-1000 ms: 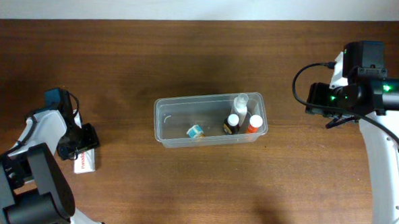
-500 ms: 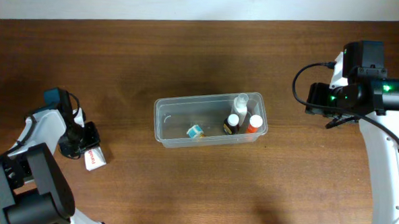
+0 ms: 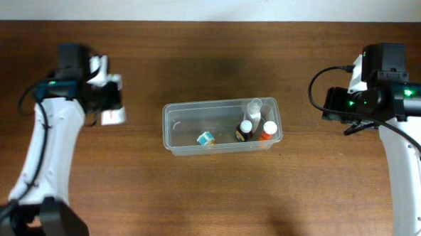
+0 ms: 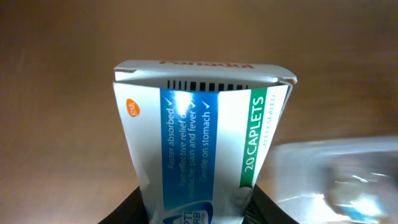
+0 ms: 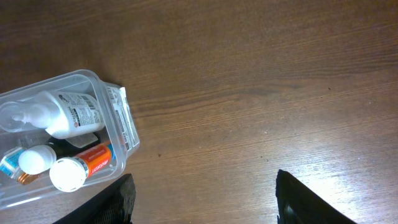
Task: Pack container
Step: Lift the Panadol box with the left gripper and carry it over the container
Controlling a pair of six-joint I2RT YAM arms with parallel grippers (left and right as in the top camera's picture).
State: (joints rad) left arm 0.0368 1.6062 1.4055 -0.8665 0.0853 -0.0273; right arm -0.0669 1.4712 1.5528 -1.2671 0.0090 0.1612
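Note:
My left gripper (image 4: 202, 213) is shut on a white, blue and green caplet box (image 4: 202, 137), whose far end points away from the wrist camera. From overhead the box (image 3: 114, 116) hangs left of the container (image 3: 197, 109), apart from it. The container is a clear plastic tub, blurred at the lower right of the left wrist view (image 4: 339, 177). It holds a clear pump bottle (image 3: 254, 107), a dark bottle with a white cap (image 3: 244, 129), an orange bottle (image 3: 268, 129) and a small teal item (image 3: 206, 138). My right gripper (image 5: 205, 208) is open over bare table, right of the container (image 5: 129, 127).
The brown wooden table (image 3: 214, 196) ends at a pale wall strip along the back (image 3: 166, 2). The right arm (image 3: 371, 96) stands well right of the tub with its cable looped beside it.
The left gripper shut on the caplet box at the front left of the table, lifted it, and carried it back and right toward the container. The right arm stayed put.

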